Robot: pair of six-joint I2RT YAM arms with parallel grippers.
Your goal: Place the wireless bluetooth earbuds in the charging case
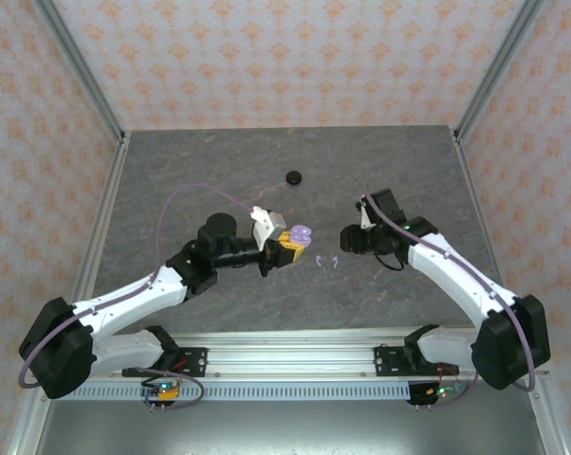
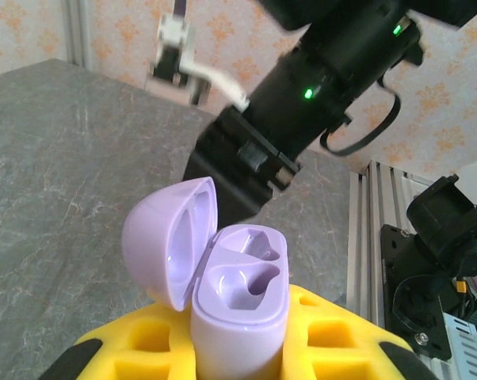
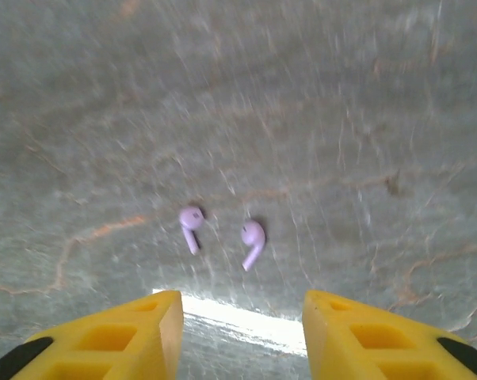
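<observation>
- Step in hand, as I judge it: the pick-up of the first earbud. The case is open and ready, and no bud is seated.
- The left jaws are closed on the lavender charging case (image 2: 240, 317), gripping its lower body and holding it above the bench (image 1: 172, 180). Its lid (image 2: 169, 237) is hinged open toward 9 o'clock, and the left wrist view shows both wells bare.
- The lavender earbuds lie loose on the bench, close together but not touching: one earbud (image 3: 191, 224), and the other earbud (image 3: 253, 239) at its 3 o'clock. In the top view they sit at about 5 o'clock of the case, between the two arms.
- The right jaws are open with nothing between them. They hover over the bench, touching neither bud, which lie toward 12 o'clock of the gap.
- The next move calls for centring the right jaws on one bud and coming down almost to the bench surface. They should then close across the bud without nudging its neighbour.
- The bud would then need turning stem-down to suit a well.
- A small black round object (image 1: 292, 176) lies at 12 o'clock of the case, well apart.
</observation>
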